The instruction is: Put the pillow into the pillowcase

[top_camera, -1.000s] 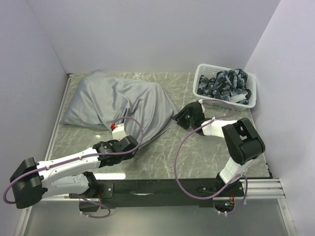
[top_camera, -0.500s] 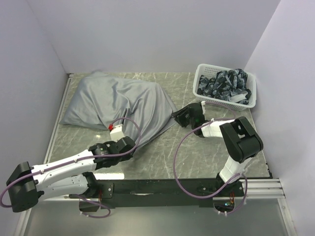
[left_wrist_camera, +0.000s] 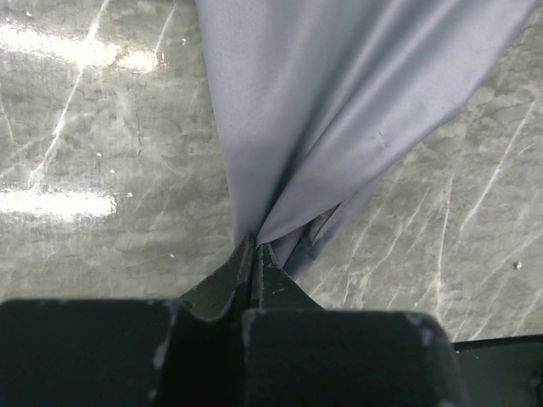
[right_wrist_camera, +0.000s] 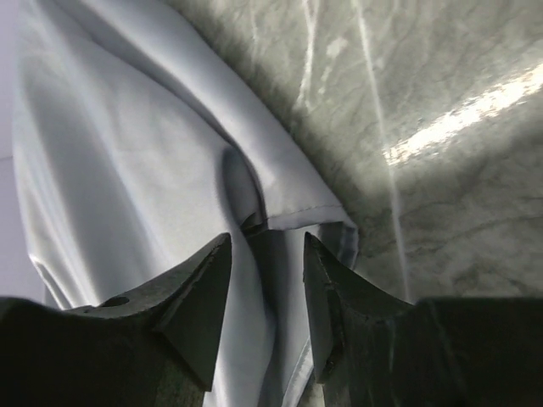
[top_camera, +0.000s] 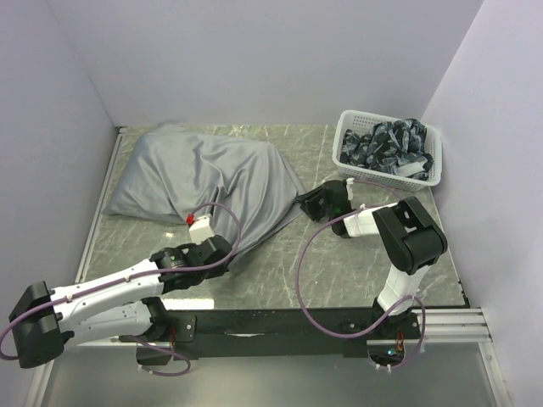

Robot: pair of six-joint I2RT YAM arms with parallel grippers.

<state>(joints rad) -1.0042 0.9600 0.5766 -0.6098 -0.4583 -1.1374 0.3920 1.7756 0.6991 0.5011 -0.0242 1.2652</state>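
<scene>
on the bench (top_camera: 356, 263), pillowcase (top_camera: 204, 174) lay bulging at far left; pillow not seen, likely inside. left hand (left_wrist_camera: 253, 254) clamped on its near hem. right hand (right_wrist_camera: 266, 248) jaws apart astride the hem corner. cloth looked thin, limp, slippery: pinch the hem, not the body.

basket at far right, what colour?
White basket with slotted walls; it shows best in the top external view.
</scene>
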